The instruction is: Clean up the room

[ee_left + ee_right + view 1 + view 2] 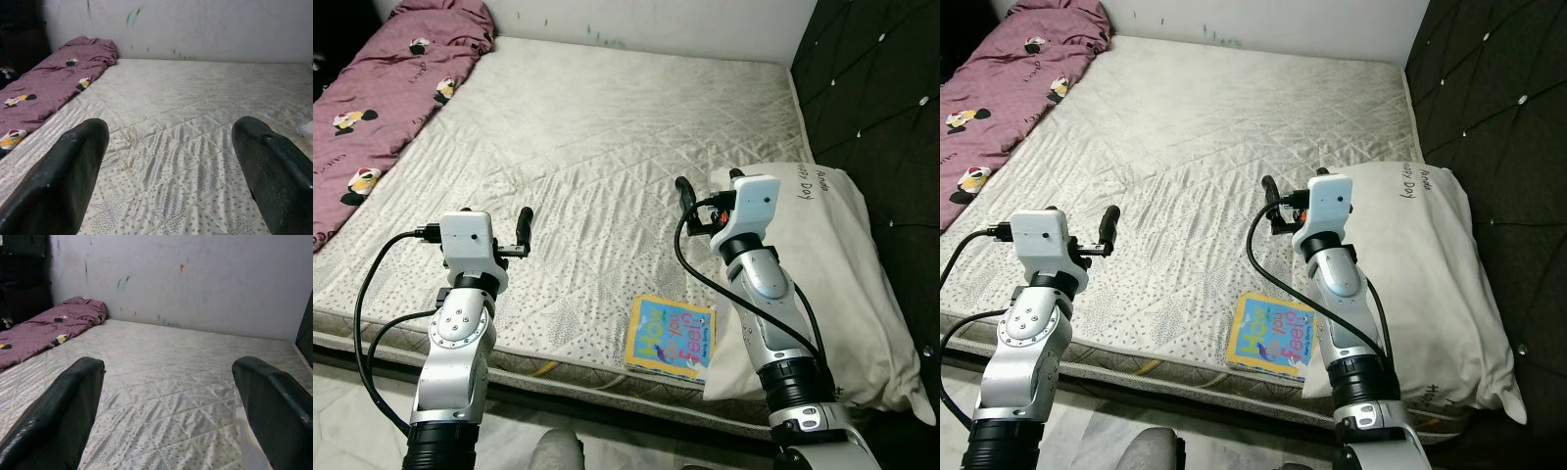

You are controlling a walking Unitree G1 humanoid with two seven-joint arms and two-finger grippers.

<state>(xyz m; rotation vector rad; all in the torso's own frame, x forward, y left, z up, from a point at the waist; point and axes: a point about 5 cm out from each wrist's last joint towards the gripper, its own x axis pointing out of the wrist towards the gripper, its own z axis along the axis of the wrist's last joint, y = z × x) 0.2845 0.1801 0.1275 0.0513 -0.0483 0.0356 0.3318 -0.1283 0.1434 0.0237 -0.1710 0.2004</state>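
A colourful children's book (671,336) lies flat near the front edge of the quilted mattress (607,127), its right side touching the white pillow (832,264). A purple blanket (391,108) with cartoon prints is bunched along the mattress's far left side. My left gripper (523,220) hovers over the front left of the mattress, open and holding nothing. My right gripper (683,191) hangs beside the pillow's left edge, above and behind the book, also open and bare. In the wrist views the left gripper (168,127) and the right gripper (168,364) have their fingers wide apart over the mattress.
A dark padded headboard (881,88) runs along the right side of the bed. A scuffed white wall (195,279) stands behind the mattress. Pale floor (342,411) lies below the front edge.
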